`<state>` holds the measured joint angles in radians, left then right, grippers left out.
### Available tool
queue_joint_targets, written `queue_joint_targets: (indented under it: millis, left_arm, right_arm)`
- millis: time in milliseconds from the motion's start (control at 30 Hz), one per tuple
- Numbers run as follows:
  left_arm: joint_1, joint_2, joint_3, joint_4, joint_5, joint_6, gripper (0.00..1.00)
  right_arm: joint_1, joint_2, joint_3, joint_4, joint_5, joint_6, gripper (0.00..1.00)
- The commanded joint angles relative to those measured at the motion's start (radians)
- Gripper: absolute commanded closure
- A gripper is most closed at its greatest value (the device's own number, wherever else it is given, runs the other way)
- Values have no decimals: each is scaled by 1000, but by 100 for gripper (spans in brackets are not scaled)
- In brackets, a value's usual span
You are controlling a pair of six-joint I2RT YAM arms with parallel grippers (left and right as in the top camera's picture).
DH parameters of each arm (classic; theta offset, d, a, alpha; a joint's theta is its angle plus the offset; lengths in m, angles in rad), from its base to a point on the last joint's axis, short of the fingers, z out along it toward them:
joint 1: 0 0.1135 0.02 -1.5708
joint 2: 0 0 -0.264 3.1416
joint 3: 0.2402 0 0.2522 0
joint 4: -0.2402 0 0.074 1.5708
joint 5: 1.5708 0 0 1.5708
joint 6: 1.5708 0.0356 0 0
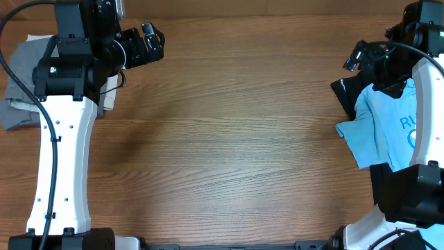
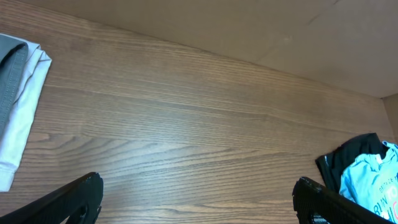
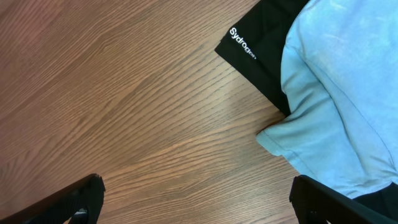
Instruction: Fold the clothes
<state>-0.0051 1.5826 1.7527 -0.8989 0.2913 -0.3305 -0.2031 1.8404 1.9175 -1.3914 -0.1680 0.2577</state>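
Observation:
The clothes, a grey garment [image 1: 17, 69], lie bunched at the table's far left edge, partly hidden by my left arm. In the left wrist view they show as a grey fold [image 2: 9, 68] at the left border. My left gripper [image 1: 149, 43] hangs open just right of that pile, its fingers wide apart over bare wood [image 2: 198, 199]. At the far right, my right gripper [image 1: 355, 57] is open too, with nothing between its fingers [image 3: 198, 199]. It hovers beside a heap of other garments.
A pale cloth [image 2: 25, 106] lies against the grey garment on the left. On the right, a light blue printed T-shirt [image 1: 378, 125] [image 3: 342, 93] rests on a black garment [image 1: 343, 90] [image 3: 261, 37]. The wooden table [image 1: 229, 139] stretches between the two piles.

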Motion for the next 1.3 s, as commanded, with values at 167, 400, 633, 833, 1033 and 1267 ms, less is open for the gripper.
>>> queue_joint_targets:
  millis: [167, 400, 633, 833, 1033, 1267]
  left_arm:
    - [-3, -3, -9, 1, -11, 13, 0]
    - [-3, -3, -9, 1, -11, 13, 0]
    - [-3, -3, -9, 1, -11, 13, 0]
    - [-3, -3, -9, 1, -11, 13, 0]
    - [-3, -3, -9, 1, -11, 13, 0]
    - [-3, -3, -9, 1, -11, 13, 0]
  right_arm:
    - [43, -301, 8, 2, 3, -3, 0]
    - [141, -700, 8, 1, 3, -3, 0]
    - [259, -1054, 6, -5, 3, -3, 0]
    - [315, -1273, -10, -7, 3, -4, 0]
    - [315, -1445, -143, -29, 10, -4, 0]
    - [315, -1615, -455, 49, 10, -3, 0]
